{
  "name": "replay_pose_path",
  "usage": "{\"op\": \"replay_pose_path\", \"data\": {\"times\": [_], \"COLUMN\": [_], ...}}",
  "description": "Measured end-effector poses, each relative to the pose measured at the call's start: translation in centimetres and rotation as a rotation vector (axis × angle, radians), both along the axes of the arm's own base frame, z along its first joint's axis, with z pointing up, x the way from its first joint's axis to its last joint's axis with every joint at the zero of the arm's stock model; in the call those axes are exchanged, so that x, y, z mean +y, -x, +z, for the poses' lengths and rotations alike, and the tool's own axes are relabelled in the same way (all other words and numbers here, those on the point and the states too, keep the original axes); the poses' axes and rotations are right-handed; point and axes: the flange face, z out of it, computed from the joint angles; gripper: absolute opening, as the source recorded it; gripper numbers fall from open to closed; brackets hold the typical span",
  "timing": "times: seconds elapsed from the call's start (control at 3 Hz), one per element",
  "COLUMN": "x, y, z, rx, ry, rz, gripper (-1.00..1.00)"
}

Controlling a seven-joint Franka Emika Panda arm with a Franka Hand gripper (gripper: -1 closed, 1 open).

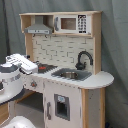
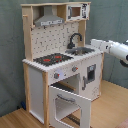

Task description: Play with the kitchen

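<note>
Standing against a grey curtain (image 2: 10, 60), the kitchen (image 2: 60, 65) fills the middle of both exterior views, its base on a wood floor (image 2: 112, 107). A black faucet (image 2: 74, 39) arches over the sink (image 2: 82, 50), and the hob (image 2: 52, 59) with its red rings lies beside the sink, toward the second exterior view's left. Above the hob hangs the grey hood (image 2: 49, 20); a toy microwave (image 2: 75, 11) sits next to it on the top shelf, and a white tile-patterned backsplash covers the back wall between shelf and counter. In the second exterior view the oven door (image 2: 67, 106), white with a window, stands swung sideways and open toward the near side, below two knobs (image 2: 74, 69). A narrower door with a dark panel (image 2: 91, 73) stands shut to the second exterior view's right of the oven.

The arm (image 2: 112, 49), white, reaches in from the second exterior view's right, its tip just beside the sink end of the counter at counter height. In the first exterior view the same arm (image 1: 15, 70) comes from the first exterior view's left, near the hob end, partly covering the counter edge. Whether the fingers are wide or narrow cannot be told from either view, and whether the arm touches the kitchen cannot be told.
</note>
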Motion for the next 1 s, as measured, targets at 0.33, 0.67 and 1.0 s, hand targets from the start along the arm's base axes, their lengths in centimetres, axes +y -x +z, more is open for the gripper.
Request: {"op": "replay_pose_path", "data": {"times": [0.33, 0.67, 1.0], "x": [-0.9, -1.7, -2.2], "y": [-0.1, -0.4, -1.2], "z": [1.8, 4.0, 6.4], "rx": [0.011, 0.015, 0.026], "ry": [0.033, 0.071, 0.103], "rz": [0.003, 0.002, -0.002], "gripper": [1.00, 1.00, 1.00]}}
